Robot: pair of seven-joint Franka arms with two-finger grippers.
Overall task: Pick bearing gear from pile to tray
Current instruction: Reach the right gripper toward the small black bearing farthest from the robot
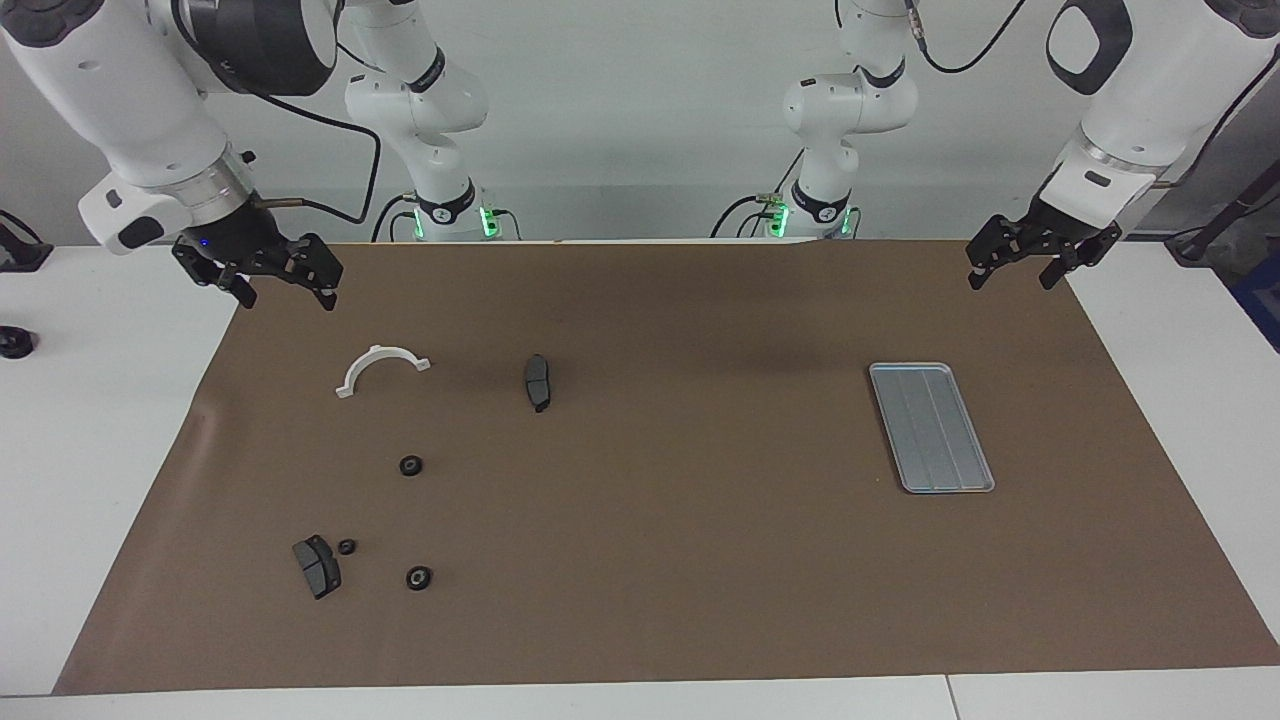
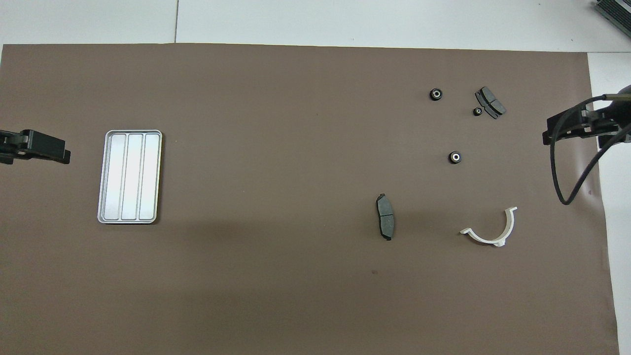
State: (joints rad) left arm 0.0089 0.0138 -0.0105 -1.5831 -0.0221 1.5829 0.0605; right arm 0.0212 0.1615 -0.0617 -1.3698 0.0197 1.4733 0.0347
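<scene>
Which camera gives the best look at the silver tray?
The overhead view: the tray is seen almost straight down, so its rim and lengthwise ridges show plainly, with nothing in it. The facing view shows the same tray smaller and slanted, its ridges fainter.

A brown mat (image 1: 640,520) covers most of the white counter (image 1: 90,450). A small black round object (image 1: 15,342) sits on the bare counter past the mat's edge at the right arm's end.

Ridged metal tray (image 1: 931,427), matt brown mat (image 1: 650,560)
</scene>
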